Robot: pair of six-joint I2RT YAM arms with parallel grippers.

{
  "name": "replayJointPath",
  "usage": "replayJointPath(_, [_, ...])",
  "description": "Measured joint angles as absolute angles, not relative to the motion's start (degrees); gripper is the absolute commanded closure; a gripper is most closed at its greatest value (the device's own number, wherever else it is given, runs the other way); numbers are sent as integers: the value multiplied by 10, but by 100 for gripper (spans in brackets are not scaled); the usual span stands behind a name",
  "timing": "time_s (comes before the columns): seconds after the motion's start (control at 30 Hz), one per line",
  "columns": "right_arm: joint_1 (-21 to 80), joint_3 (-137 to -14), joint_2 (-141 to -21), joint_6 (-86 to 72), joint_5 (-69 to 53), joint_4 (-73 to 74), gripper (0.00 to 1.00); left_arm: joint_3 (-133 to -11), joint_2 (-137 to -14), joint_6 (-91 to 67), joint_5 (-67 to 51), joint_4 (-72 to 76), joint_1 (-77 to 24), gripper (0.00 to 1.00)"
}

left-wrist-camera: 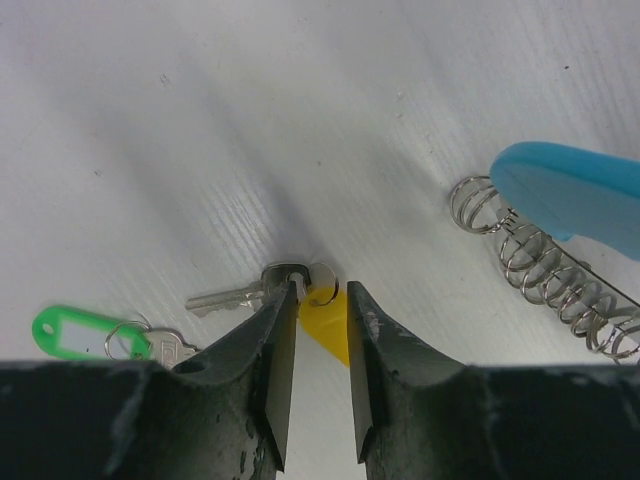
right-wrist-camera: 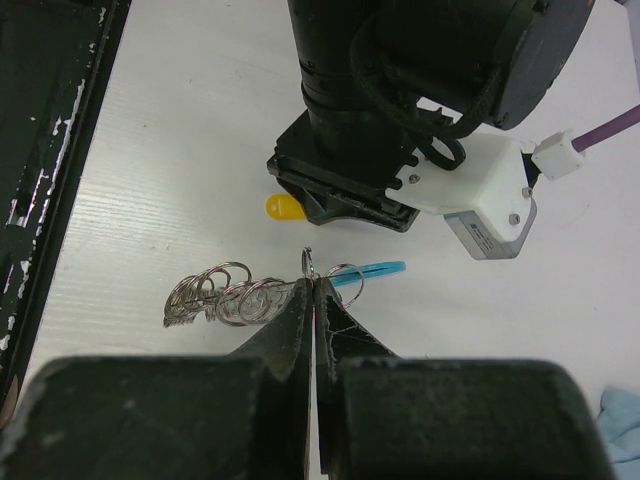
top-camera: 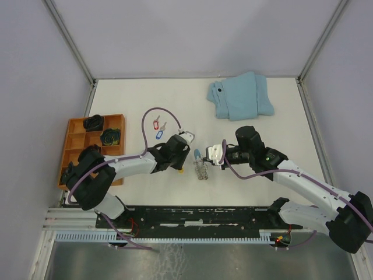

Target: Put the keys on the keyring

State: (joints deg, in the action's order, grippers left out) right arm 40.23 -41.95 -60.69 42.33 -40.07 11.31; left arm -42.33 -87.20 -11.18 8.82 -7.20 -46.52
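The keyring (top-camera: 201, 168) is a string of silver wire loops with a bright blue plastic section, lying at the table's middle. My right gripper (top-camera: 205, 160) is shut on one of its loops (right-wrist-camera: 312, 265); the other loops (right-wrist-camera: 215, 296) trail left and the blue section (right-wrist-camera: 380, 269) runs right. My left gripper (top-camera: 182, 167) is open, its jaws straddling a silver key (left-wrist-camera: 235, 293) with a yellow tag (left-wrist-camera: 325, 322) on the table. A key with a green tag (left-wrist-camera: 75, 332) lies beside it. Keys with a red tag (top-camera: 155, 124) and a blue tag (top-camera: 159, 134) lie farther back.
An orange compartment tray (top-camera: 76, 139) with dark items stands at the left. A folded light-blue cloth (top-camera: 240, 96) lies at the back right. The left arm's purple cable (top-camera: 148, 114) loops over the table near the red and blue tags.
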Motion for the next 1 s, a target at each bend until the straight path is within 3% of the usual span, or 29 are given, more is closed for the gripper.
replayJointPath(0.23, [402,-420,-607,423,-401,113,99,-435,-886,-112,112,-75,-466,83])
replayJointPath(0.4, [402,-420,-607,423,-401,113,99,-440,-886,-113,122,-77,-466,88])
replayJointPath(1.0, [402,-420,-607,423,-401,113,99,-454,-901,-148,156,-110,-466,88])
